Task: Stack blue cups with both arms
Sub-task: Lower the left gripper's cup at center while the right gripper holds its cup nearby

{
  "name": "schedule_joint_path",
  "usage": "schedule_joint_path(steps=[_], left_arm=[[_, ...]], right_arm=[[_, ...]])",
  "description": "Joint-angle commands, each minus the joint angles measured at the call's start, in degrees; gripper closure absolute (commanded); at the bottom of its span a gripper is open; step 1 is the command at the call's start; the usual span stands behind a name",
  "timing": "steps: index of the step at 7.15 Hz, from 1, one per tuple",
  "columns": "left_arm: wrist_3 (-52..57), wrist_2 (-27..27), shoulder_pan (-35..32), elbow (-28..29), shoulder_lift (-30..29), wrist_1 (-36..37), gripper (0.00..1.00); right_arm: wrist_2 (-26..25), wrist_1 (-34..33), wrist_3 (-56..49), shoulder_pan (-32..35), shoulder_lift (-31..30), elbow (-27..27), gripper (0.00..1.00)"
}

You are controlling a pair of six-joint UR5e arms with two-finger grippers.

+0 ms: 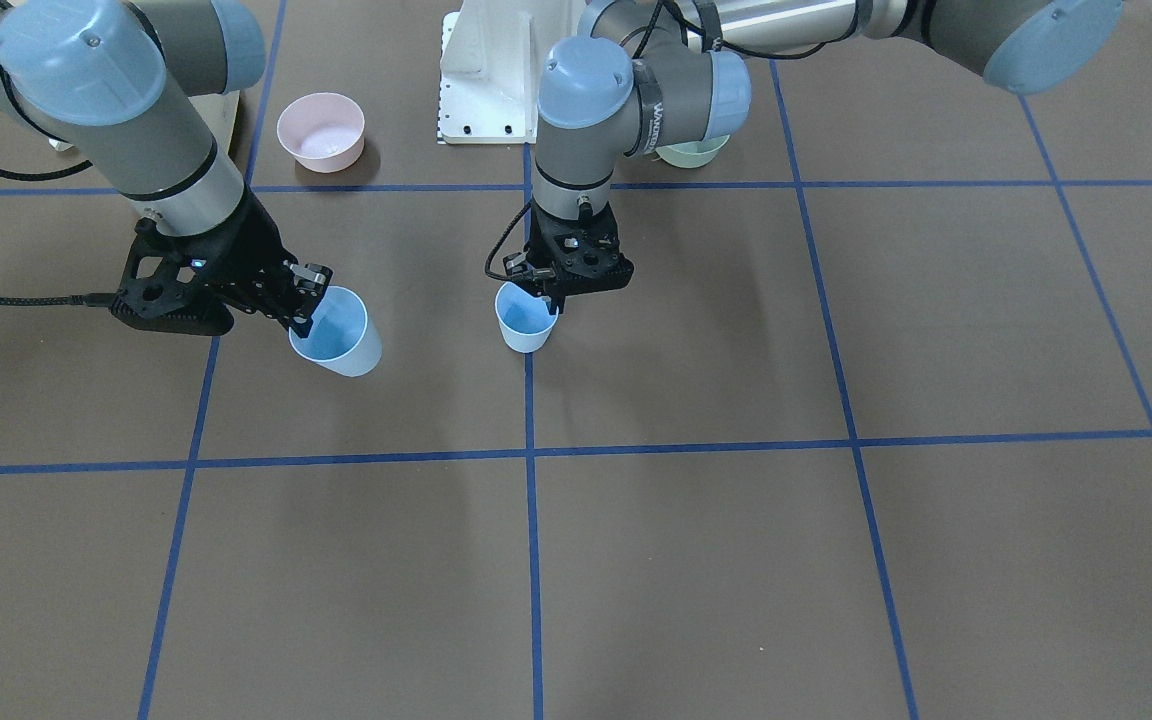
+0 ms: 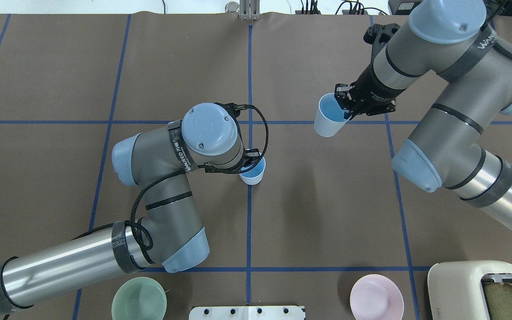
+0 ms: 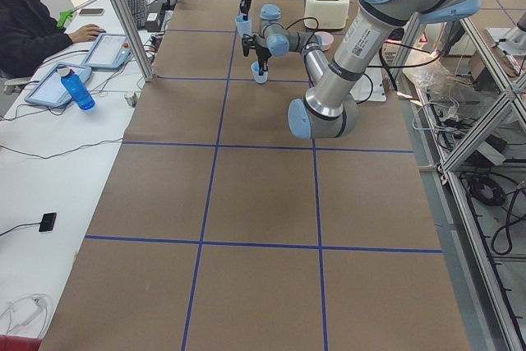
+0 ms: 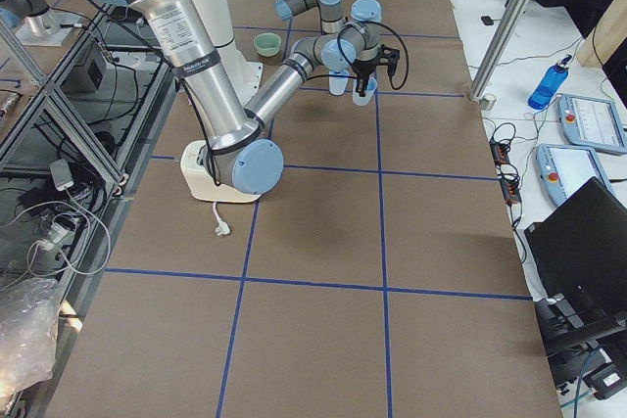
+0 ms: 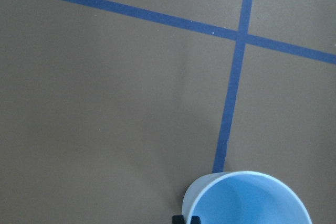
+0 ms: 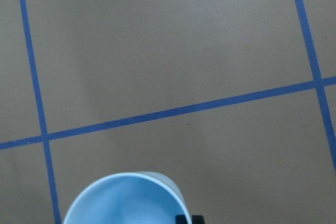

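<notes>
Two light-blue cups are in view. My left gripper (image 1: 554, 292) (image 2: 250, 161) is shut on the rim of one cup (image 1: 525, 322) (image 2: 253, 172), which is upright on the central blue tape line; I cannot tell whether it touches the table. The same cup fills the bottom of the left wrist view (image 5: 254, 199). My right gripper (image 1: 308, 297) (image 2: 344, 105) is shut on the rim of the other cup (image 1: 338, 335) (image 2: 328, 116) and holds it tilted above the table. That cup also shows in the right wrist view (image 6: 123, 200). The two cups are about half a grid square apart.
A pink bowl (image 1: 321, 130) (image 2: 376, 297) and a pale green bowl (image 1: 691, 153) (image 2: 139, 298) sit near the robot's white base stand (image 1: 491, 70). A cream toaster (image 2: 482, 289) stands at the near right corner. An operator (image 3: 33, 26) sits at the side desk.
</notes>
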Motion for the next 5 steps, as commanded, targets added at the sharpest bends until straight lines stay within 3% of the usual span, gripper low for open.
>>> schedule_joint_path(steps=[1,2,3,5], left_arm=[[0.25,0.03,0.13,-0.05,0.06,-0.9,0.98],[0.34,-0.15,0.13,-0.05,0.15,-0.9,0.86],[0.51,-0.15,0.13,-0.14,0.24,-0.9,0.46],[0.69,-0.41,0.13,-0.92,0.33,-0.9,0.14]], right_arm=[[0.0,0.04,0.0,-0.01,-0.03,0.0,1.0],[0.0,0.04,0.0,-0.01,-0.03,0.0,1.0],[0.0,0.04,0.0,-0.01,-0.03,0.0,1.0],[0.0,0.04,0.0,-0.01,-0.03,0.0,1.0]])
